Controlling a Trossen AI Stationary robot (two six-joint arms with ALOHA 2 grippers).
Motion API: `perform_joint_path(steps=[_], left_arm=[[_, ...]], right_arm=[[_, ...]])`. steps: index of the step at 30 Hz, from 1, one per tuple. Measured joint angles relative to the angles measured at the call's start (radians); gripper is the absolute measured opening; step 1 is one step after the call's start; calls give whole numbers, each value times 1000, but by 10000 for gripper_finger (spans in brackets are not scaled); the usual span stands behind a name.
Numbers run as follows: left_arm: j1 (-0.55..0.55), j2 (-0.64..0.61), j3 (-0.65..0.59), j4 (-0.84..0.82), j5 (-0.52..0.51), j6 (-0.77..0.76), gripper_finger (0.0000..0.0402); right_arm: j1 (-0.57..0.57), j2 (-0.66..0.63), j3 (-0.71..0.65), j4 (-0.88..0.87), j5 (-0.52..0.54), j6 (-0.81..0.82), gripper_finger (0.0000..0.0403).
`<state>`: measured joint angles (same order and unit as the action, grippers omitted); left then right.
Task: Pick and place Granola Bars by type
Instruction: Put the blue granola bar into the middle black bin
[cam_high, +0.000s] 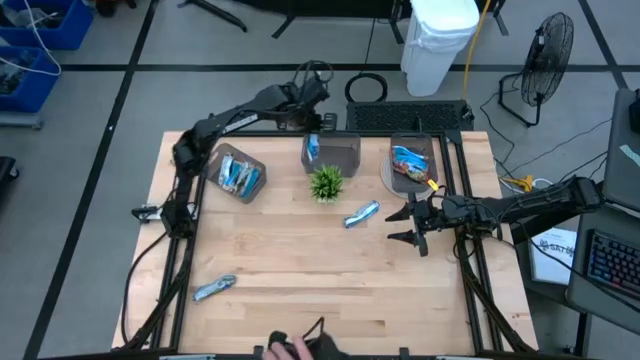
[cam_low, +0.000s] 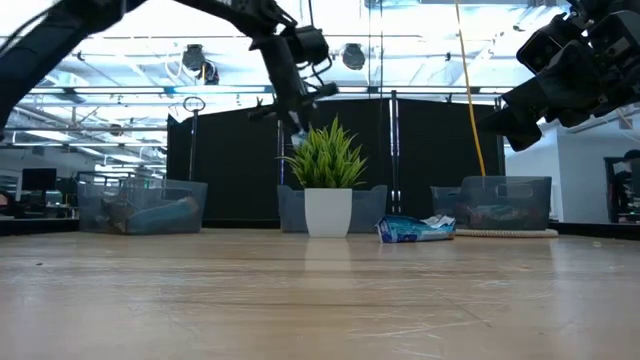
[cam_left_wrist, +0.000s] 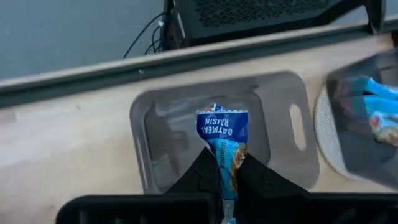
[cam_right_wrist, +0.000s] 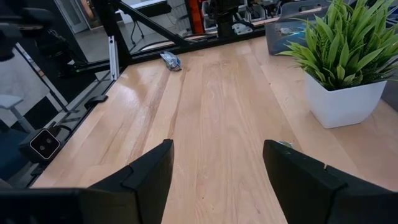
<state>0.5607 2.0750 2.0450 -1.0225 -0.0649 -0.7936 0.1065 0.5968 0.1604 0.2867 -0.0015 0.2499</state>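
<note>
My left gripper (cam_high: 314, 128) reaches to the table's far middle and is shut on a blue-and-white granola bar (cam_left_wrist: 222, 134) above the middle clear bin (cam_high: 332, 152). The left bin (cam_high: 238, 176) and the right bin (cam_high: 412, 164) each hold blue-wrapped bars. One bar (cam_high: 362, 213) lies flat on the table right of the small green plant (cam_high: 326, 183), and another (cam_high: 214, 288) lies near the front left. My right gripper (cam_high: 412, 226) hovers open at the table's right, with nothing between its fingers (cam_right_wrist: 149, 171). My left gripper pinches the bar between its two fingers (cam_left_wrist: 202, 174), about mid-length (cam_left_wrist: 225, 163) on its flat faces. The fingers slant down and lie along the bar. Its printed end (cam_left_wrist: 222, 121) sticks out past the fingertips, and the bar hangs clear over the middle bin.
The potted plant (cam_low: 328, 175) stands just in front of the middle bin. A round mat (cam_high: 388, 178) lies under the right bin. A black frame and a cabinet (cam_high: 405, 115) run behind the far edge. Bare wood fills the table's middle and near half.
</note>
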Motion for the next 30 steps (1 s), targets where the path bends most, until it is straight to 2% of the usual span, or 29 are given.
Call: perform_joint_path(steps=[4,14,30], left_arm=[[21,65,60,-31,-17,6,17],[37,149,60,-25,-47,36,16],[3,211,40,36,-94,29,16]], right_arm=[[0,0,0,0,0,0,238],[0,0,0,0,0,0,238],[0,0,0,-1,0,0,238]])
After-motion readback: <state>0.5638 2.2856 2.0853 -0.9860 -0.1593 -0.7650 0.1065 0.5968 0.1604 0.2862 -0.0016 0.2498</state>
